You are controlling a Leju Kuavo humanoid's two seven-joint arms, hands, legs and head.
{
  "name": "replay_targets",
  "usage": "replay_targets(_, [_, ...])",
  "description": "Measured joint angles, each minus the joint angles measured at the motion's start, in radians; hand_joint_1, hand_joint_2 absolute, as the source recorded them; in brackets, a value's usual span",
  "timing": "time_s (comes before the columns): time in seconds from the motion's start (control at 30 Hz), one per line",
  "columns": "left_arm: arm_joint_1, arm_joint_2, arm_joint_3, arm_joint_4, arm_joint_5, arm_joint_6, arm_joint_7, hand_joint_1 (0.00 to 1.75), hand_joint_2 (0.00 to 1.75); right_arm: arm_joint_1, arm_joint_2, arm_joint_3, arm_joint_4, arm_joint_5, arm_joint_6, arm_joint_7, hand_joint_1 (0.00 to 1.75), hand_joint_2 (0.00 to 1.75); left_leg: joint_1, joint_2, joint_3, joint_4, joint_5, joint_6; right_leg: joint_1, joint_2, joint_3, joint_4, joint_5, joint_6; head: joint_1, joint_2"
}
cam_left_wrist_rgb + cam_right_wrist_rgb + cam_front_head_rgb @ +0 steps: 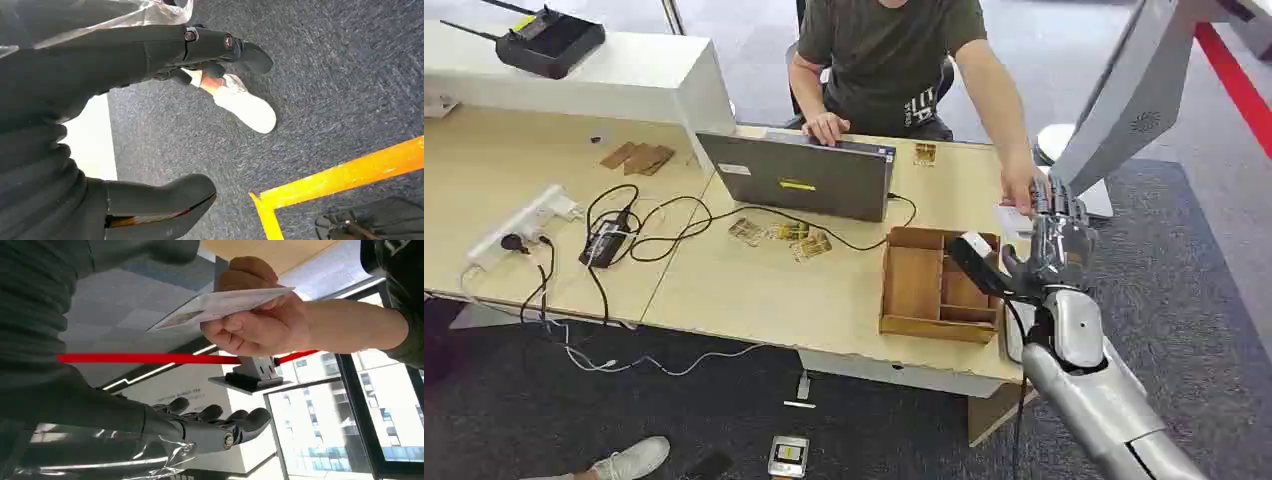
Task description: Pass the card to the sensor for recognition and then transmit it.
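Note:
A pale card [220, 305] is pinched in a person's hand [260, 322], which reaches over the table's right end. The card shows in the head view as a white slip [1012, 220] just under that person's hand [1022, 190]. My right hand [1054, 245] is raised right beside it, with spread fingers [220, 427] on one side of the card and the thumb on the other, touching nothing. A black device with a white end [972, 257] is part of my right wrist, above the right rim of the wooden tray [914, 325]. My left hand [150, 100] hangs over the carpet, fingers apart and holding nothing.
The person sits behind the table at an open laptop [799, 180]. Several cards [789, 235], cables and a power strip [524, 220] lie on the table's left part. A white shoe [245, 107] and a yellow floor line [340, 180] are below my left hand.

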Motion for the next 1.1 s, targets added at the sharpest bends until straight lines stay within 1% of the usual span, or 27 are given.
replay_targets(0.23, [-0.002, -0.001, -0.006, 0.0, -0.003, -0.006, 0.006, 0.0, 1.75, -0.001, 0.007, 0.004, 0.01, 0.002, 0.007, 0.001, 1.75, 1.75, 0.0, 0.0, 0.0, 0.0, 0.0, 0.0, 0.0, 0.0, 0.0, 0.0, 0.0, 0.0, 0.0, 0.0])
replay_targets(0.4, [-0.002, -0.001, -0.006, 0.0, -0.003, -0.006, 0.009, 0.0, 1.75, -0.003, 0.011, 0.008, 0.011, 0.001, 0.027, 0.005, 1.75, 1.75, 0.0, 0.0, 0.0, 0.0, 0.0, 0.0, 0.0, 0.0, -0.001, 0.0, 0.0, 0.0, 0.0, 0.0])
replay_targets(0.5, [-0.002, -0.001, -0.006, 0.0, -0.002, -0.006, 0.009, 0.0, 1.75, -0.003, 0.011, 0.009, 0.011, -0.014, 0.025, 0.005, 1.75, 1.75, 0.0, 0.0, 0.0, 0.0, 0.0, 0.0, 0.0, 0.0, -0.001, 0.0, 0.0, 0.0, 0.0, 0.0])
replay_targets(0.73, [0.001, 0.0, -0.006, 0.0, 0.009, 0.003, 0.005, 0.0, 1.75, 0.026, 0.017, -0.01, -0.001, -0.221, -0.036, -0.066, 1.75, 1.75, 0.0, 0.0, 0.0, 0.0, 0.0, 0.0, 0.0, 0.0, -0.001, 0.0, 0.0, 0.0, 0.0, 0.0])
replay_targets(0.83, [0.004, 0.001, -0.006, 0.0, 0.018, 0.013, 0.0, 0.0, 1.75, 0.062, 0.014, -0.032, -0.022, -0.355, -0.073, -0.087, 1.75, 1.75, 0.0, 0.0, 0.0, 0.0, 0.0, 0.0, 0.0, 0.0, -0.001, -0.001, 0.0, 0.0, 0.0, 0.0])
replay_targets(0.9, [0.01, 0.004, -0.006, 0.0, 0.025, 0.017, -0.004, 0.0, 1.75, 0.105, 0.001, -0.057, -0.037, -0.446, -0.095, -0.094, 1.75, 1.75, 0.0, -0.001, -0.001, 0.0, 0.0, 0.0, 0.0, -0.001, 0.0, -0.001, -0.001, 0.001, 0.0, 0.0])
replay_targets(1.1, [0.03, 0.015, -0.006, 0.0, 0.047, 0.038, -0.018, 0.0, 1.75, 0.207, -0.044, -0.12, -0.038, -0.554, -0.162, -0.144, 1.75, 1.75, 0.0, -0.001, -0.001, 0.0, -0.002, 0.001, 0.0, 0.0, -0.001, -0.002, -0.001, 0.001, 0.0, 0.0])
